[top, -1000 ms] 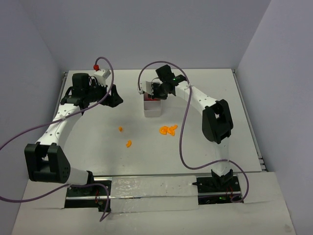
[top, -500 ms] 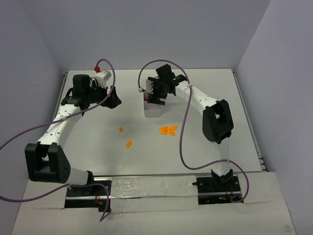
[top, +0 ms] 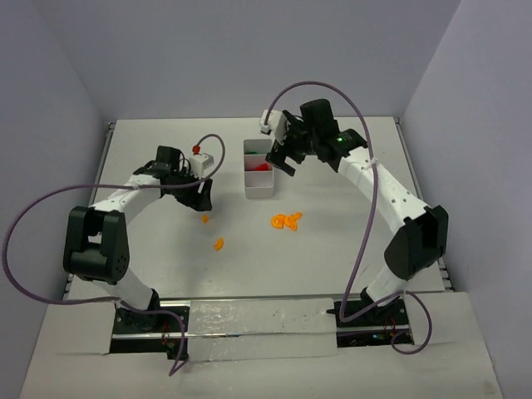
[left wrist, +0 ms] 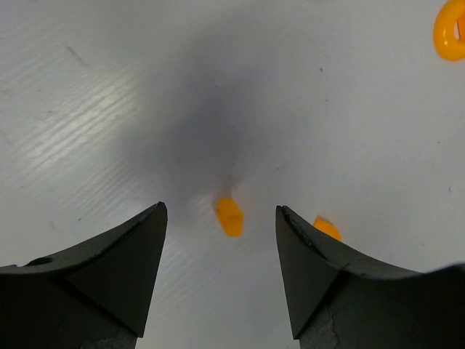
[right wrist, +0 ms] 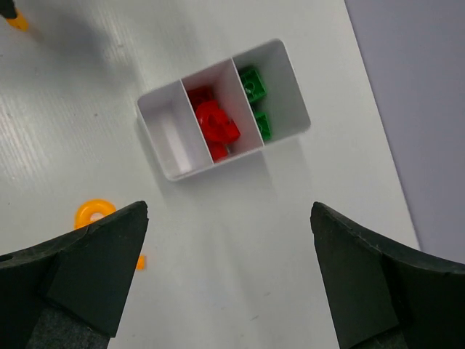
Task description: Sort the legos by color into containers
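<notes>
Just changed: your right gripper [right wrist: 229, 209] has lifted clear of the narrow white three-compartment plastic tray [right wrist: 171, 142] and its jaws have sprung wide, holding nothing; your left arm has come down towards the tabletop
What it means: the red drop looks finished, so sorting likely turns to orange
Left gripper: the left gripper [left wrist: 220, 211] is low over the white tabletop [top: 349, 249], jaws part-way in and narrowing, straddling a tiny orange plastic brick [left wrist: 229, 217] without touching it
Tray contents: small red plastic legos [right wrist: 216, 125] fill the middle compartment, small green plastic legos [right wrist: 252, 86] sit in one end compartment, and the other end compartment is bare
Still loose: an orange plastic ring [left wrist: 450, 29], a cluster of orange curved pieces [top: 287, 220] and a lone orange piece [top: 219, 244], all on the tabletop
In the way: a second orange scrap [left wrist: 327, 228] lies just beside one left finger and could be nudged as you close; nothing blocks the path to the tray
</notes>
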Action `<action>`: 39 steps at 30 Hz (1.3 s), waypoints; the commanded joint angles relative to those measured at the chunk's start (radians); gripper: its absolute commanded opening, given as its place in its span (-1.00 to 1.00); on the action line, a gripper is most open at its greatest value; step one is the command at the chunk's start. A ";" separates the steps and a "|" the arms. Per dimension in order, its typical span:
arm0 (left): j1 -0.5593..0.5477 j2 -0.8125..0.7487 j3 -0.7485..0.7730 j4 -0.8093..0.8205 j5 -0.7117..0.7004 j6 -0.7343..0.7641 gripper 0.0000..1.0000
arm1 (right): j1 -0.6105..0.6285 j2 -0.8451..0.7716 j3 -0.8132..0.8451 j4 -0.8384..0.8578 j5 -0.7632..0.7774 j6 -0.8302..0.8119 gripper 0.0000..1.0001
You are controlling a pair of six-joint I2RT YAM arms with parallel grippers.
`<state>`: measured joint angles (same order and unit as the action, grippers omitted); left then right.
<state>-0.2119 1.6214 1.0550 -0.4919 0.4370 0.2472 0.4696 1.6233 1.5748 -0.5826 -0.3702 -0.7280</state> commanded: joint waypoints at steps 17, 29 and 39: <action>-0.073 0.102 -0.018 0.000 -0.233 0.025 -0.21 | -0.150 -0.200 -0.274 0.101 -0.011 0.204 1.00; -0.088 0.034 0.177 -0.082 -0.085 -0.015 -0.89 | -0.152 -0.223 -0.343 0.135 -0.012 0.252 1.00; -0.219 0.100 0.383 0.002 -0.136 -0.171 -1.00 | -0.152 -0.207 -0.393 0.098 0.009 0.376 1.00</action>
<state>-0.3948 1.6962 1.3786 -0.5356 0.3008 0.1507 0.3218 1.4422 1.1930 -0.4883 -0.3784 -0.4165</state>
